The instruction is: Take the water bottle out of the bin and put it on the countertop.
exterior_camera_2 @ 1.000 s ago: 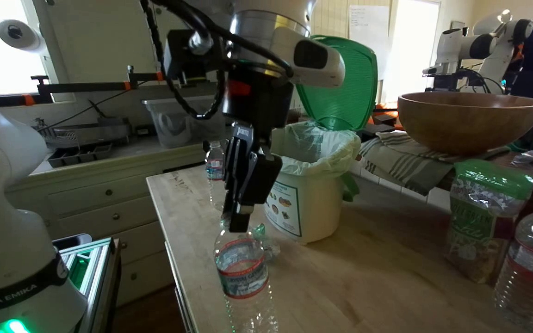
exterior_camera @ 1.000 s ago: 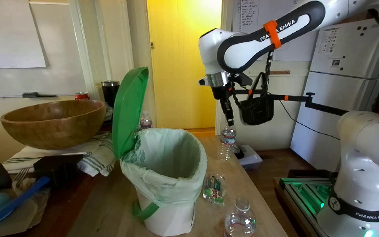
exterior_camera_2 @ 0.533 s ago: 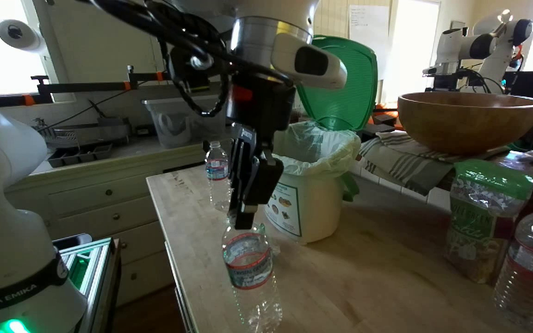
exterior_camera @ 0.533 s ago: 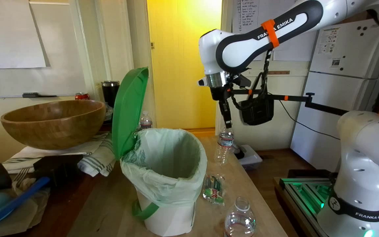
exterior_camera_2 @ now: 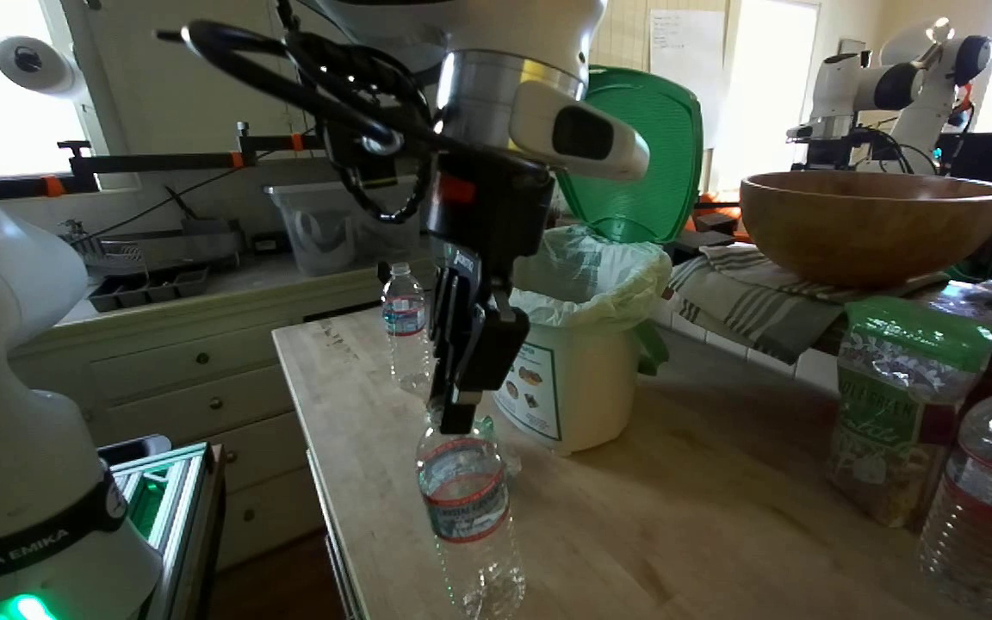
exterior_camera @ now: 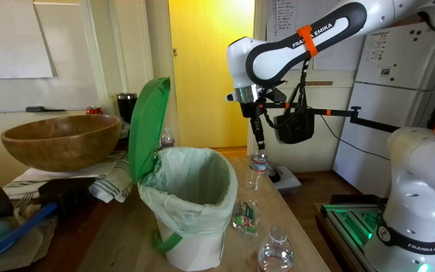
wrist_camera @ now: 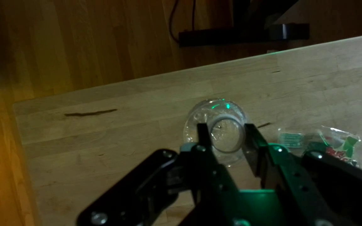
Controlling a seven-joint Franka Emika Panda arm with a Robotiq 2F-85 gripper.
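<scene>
Wrist view and both exterior views take in the countertop, wood-brown and broad. In both exterior views the bin stands on it, a pale liner folded over its rim, its green lid raised. Well apart from the bin, on the lid side, the bowl sits on a striped towel. Near the bin, on the side away from the lid, the gripper points down and pinches the water bottle by the neck; in the wrist view the fingers flank the round mouth. The water bottle is directly below the gripper, close to upright, out of the bin; whether its base touches the countertop, I cannot tell. In an exterior view a green-topped bag and a capped bottle stand well apart from the bin. Another clear bottle is nearer the bin. A crinkled packet lies just beside the bin.
</scene>
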